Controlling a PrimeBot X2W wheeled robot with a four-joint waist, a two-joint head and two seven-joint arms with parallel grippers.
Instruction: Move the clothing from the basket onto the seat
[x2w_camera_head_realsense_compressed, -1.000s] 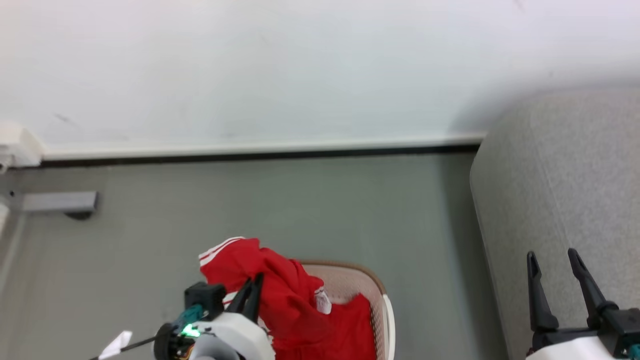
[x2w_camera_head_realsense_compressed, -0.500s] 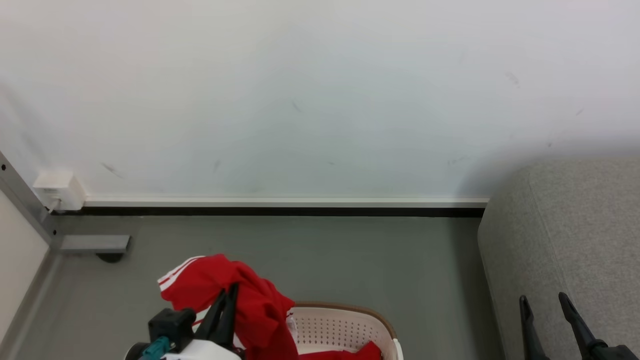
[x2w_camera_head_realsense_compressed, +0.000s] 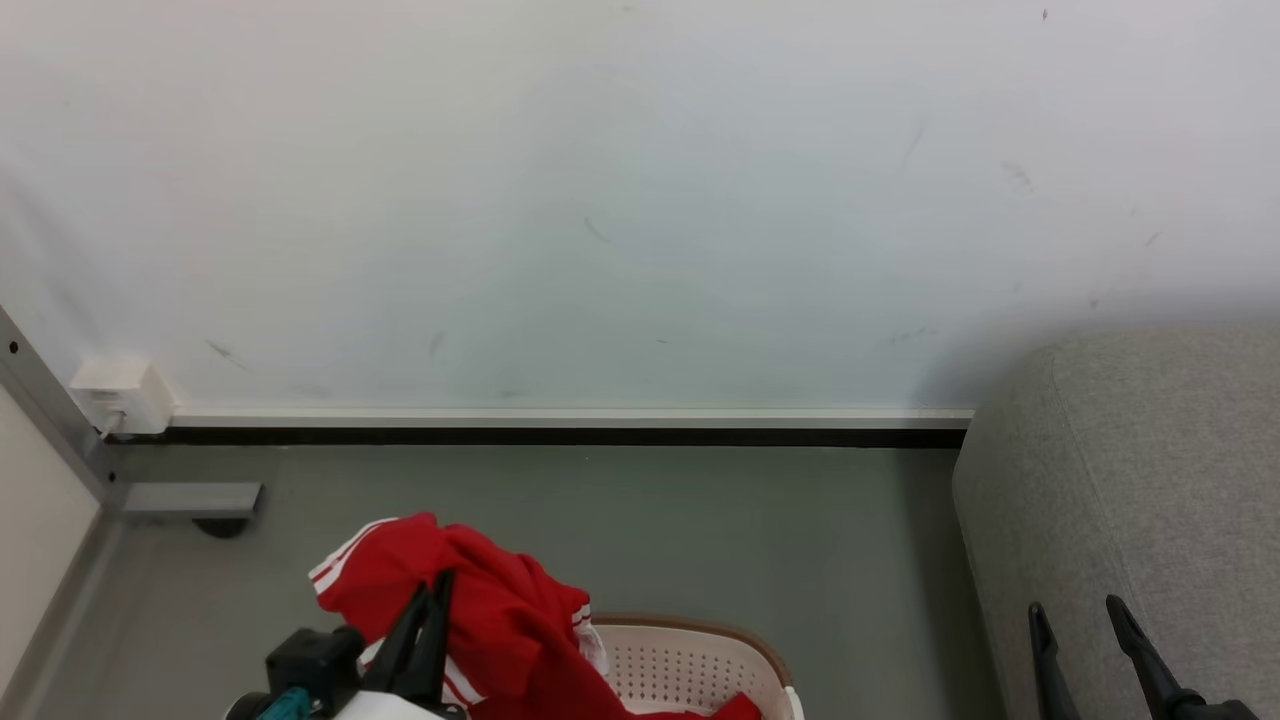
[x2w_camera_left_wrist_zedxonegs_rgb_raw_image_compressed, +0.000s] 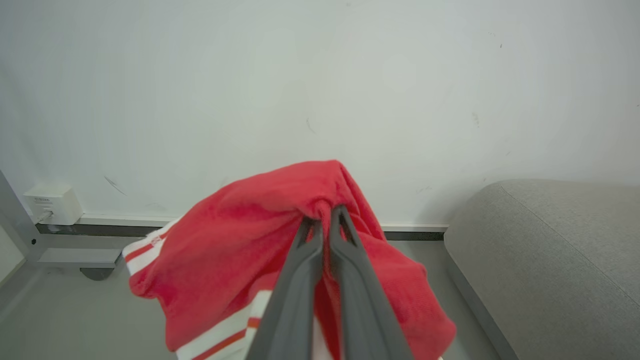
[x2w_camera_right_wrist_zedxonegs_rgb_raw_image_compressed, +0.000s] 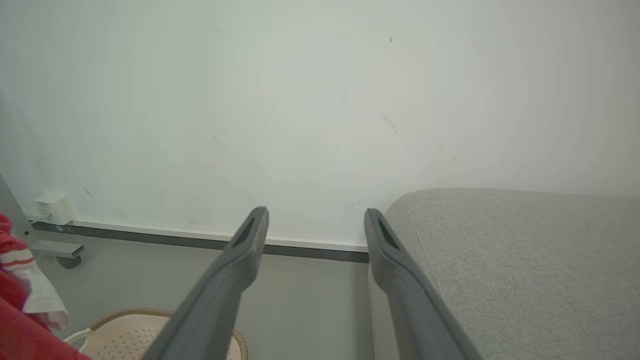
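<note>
Your head view shows the left pincer (x2w_camera_head_realsense_compressed: 432, 592) clamped on red clothing (x2w_camera_head_realsense_compressed: 500, 615), held over the basket (x2w_camera_head_realsense_compressed: 700, 628) (more red inside), with the seat (x2w_camera_head_realsense_compressed: 1150, 480) to the right. In the left wrist view, the fingers pinch a fold. In the right wrist view, your right pincer (x2w_camera_right_wrist_zedxonegs_rgb_raw_image_compressed: 315, 215) gapes empty beside the seat.

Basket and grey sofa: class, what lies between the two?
Nothing stands there. In the head view, only bare grey floor runs between the basket and the sofa.
</note>
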